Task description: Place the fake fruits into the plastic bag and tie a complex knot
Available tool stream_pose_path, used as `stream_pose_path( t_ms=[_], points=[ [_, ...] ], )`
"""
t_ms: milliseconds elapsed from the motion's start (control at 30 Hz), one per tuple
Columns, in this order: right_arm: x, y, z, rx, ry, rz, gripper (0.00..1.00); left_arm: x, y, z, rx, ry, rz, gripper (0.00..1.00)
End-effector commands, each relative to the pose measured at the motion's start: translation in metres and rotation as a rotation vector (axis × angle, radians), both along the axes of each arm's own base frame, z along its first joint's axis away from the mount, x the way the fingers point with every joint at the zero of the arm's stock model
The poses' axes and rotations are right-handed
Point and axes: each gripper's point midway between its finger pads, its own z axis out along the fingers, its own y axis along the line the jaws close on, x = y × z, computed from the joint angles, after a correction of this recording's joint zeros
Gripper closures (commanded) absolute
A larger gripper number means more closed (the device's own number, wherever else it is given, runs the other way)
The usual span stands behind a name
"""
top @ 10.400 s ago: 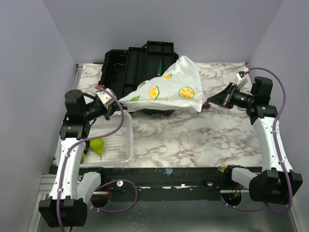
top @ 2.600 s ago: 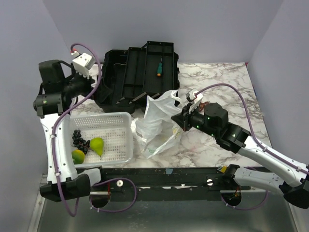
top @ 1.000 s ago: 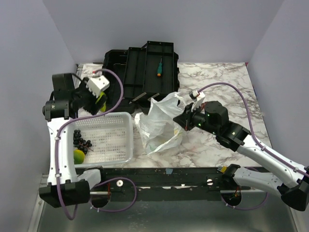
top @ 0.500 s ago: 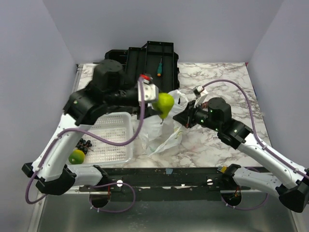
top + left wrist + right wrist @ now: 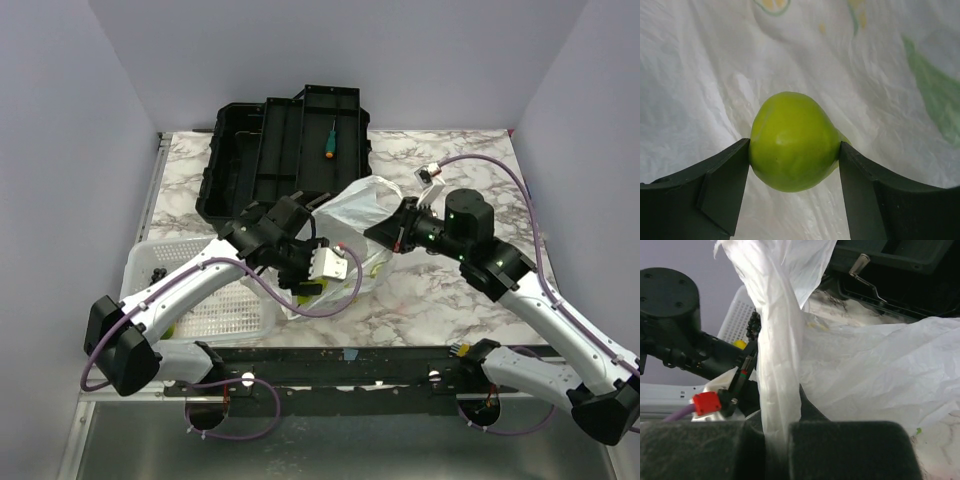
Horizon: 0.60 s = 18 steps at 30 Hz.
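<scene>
From above, the left arm [image 5: 200, 275] now bends across the white basket [image 5: 240, 318], its wrist down at the mouth of the plastic bag [image 5: 365, 200]. Half a second ago it held the pear high over the bag. The right gripper [image 5: 388, 235] pinches the bag's right edge. The left wrist view shows the left gripper [image 5: 794, 167] partly open, clamping 1 green pear [image 5: 792, 147] in front of crinkled film with a yellow-green print. In the right wrist view, that gripper's jaws are closed tight on a twisted strip of the bag.

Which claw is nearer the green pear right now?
Left. The left claw grips the pear on both sides, at the plastic bag. The right claw is apart from it, pinched shut on a strip of the bag.
</scene>
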Motion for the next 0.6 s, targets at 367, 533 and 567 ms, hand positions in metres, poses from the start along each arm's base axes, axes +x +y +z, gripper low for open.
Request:
stream_pose_path(
  t_ms=[367,533,567],
  points=[
    [-0.007,-0.030,-0.061,-0.158,-0.036,-0.033,0.99,0.046,-0.005,-0.017,0.056,-0.076,0.134,0.44],
    [-0.007,-0.025,-0.071,-0.137,-0.036,-0.020,0.99,0.034,-0.030,0.035,-0.145,-0.028,0.118,0.27],
    [-0.007,-0.025,-0.071,-0.133,-0.035,-0.023,0.99,0.031,-0.034,0.047,-0.185,-0.022,0.110,0.23]
  ],
)
